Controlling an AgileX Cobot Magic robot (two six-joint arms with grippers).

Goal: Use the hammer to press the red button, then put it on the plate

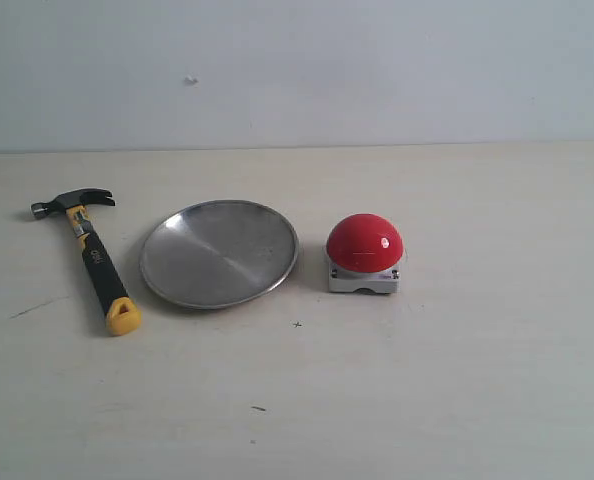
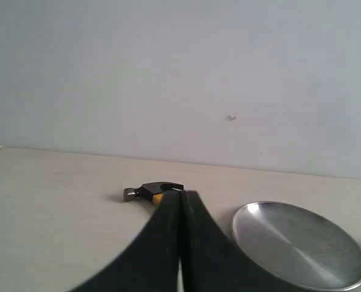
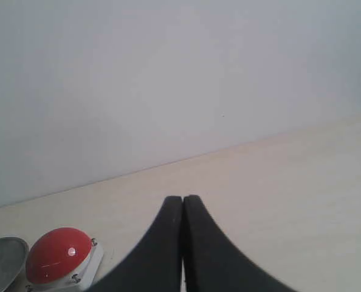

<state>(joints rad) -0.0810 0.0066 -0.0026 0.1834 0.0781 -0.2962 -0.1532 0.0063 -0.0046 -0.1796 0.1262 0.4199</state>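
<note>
The hammer (image 1: 95, 258) lies flat and untouched on the surface (image 1: 447, 390) at the left of the exterior view, its dark head toward the wall and its yellow handle end toward the front. Just to its right sits the plate (image 1: 220, 254), bare. Beyond that, near the plate's rim but apart from it, is the red button (image 1: 364, 242) on its pale base. Neither arm shows in the exterior view. The left tool (image 2: 181, 198) has its two black fingers pressed together on nothing, and the hammer head peeks out just past their tips in the left wrist view. The right tool (image 3: 183, 201) is likewise closed and empty, with the button in its view. By my reading the task has not begun, and picking up the hammer is the step in hand. That calls for the left tool to spread its fingers, come down over the black handle and close across it.
</note>
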